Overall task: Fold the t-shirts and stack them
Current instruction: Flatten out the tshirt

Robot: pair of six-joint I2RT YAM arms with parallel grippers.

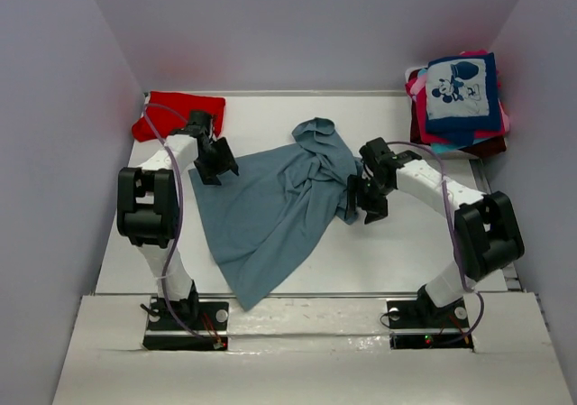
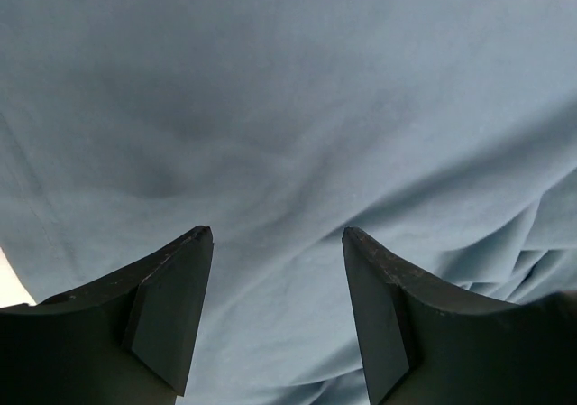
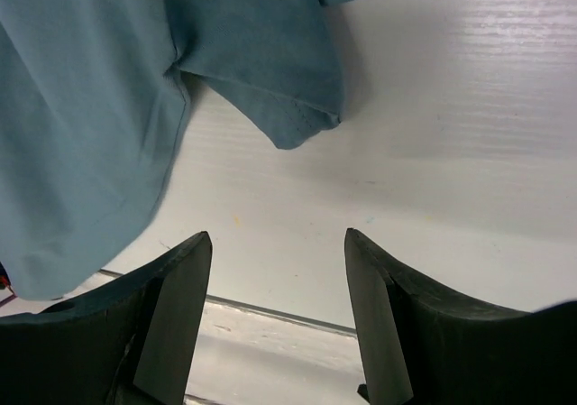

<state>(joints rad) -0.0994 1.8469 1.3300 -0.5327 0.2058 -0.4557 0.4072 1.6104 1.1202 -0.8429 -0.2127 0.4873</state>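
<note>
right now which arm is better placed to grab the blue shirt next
Left. The left gripper is open with the blue shirt filling the space below it. The right gripper, also open, frames bare table, the sleeve just beyond its tips.

1st tee [image 1: 266, 211] at table [image 1: 406, 247] ctr, 2nd tee [image 1: 171, 112] back-L, tee stack [image 1: 460, 98] back-R.

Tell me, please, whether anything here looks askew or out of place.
The grey-blue tee lies crooked across the table, bunched at its far end, its near corner past the table's edge. The stack far right is uneven, pink edges poking out.
</note>
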